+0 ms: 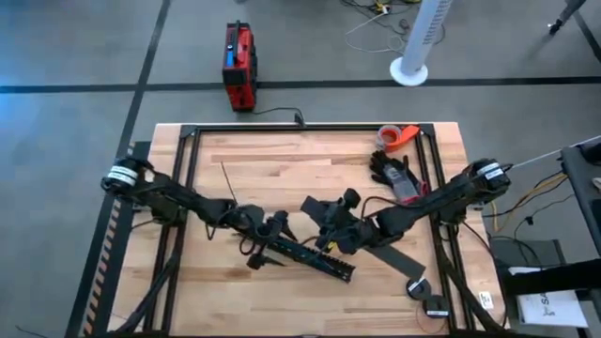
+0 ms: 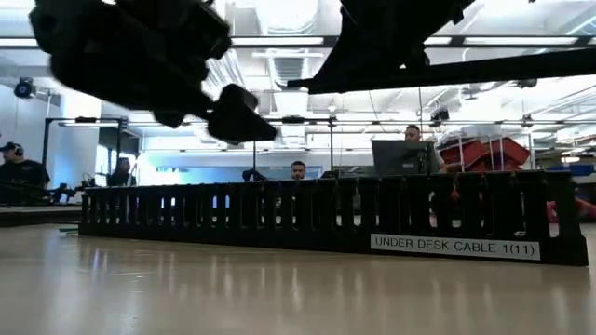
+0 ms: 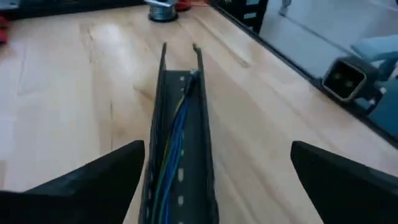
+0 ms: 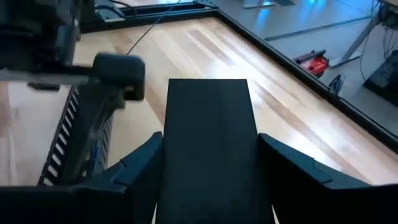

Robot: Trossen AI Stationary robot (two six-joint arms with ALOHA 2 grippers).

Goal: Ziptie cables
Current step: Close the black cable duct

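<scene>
The cables (image 3: 176, 134), blue, green and dark, lie lengthwise inside the open slotted rail (image 1: 305, 255) at the middle of the bench (image 1: 282, 160). The left end effector (image 3: 214, 171) hovers over one end of the rail with its fingers spread wide and nothing between them. The right end effector (image 4: 211, 168) is clenched on a flat black cover strip (image 4: 210, 143), held just above and beside the rail. To do this step well, the strip probably needs squaring with the rail's length before it comes down, with the left arm steadying the rail and no wire straying over the wall to get pinched. The bench is pale wood in a black frame, with a black glove (image 1: 394, 174) and orange tape (image 1: 399, 137) near its far right corner. Beyond lies grey floor with a red box (image 1: 239, 64); the low view shows people seated at screens.
</scene>
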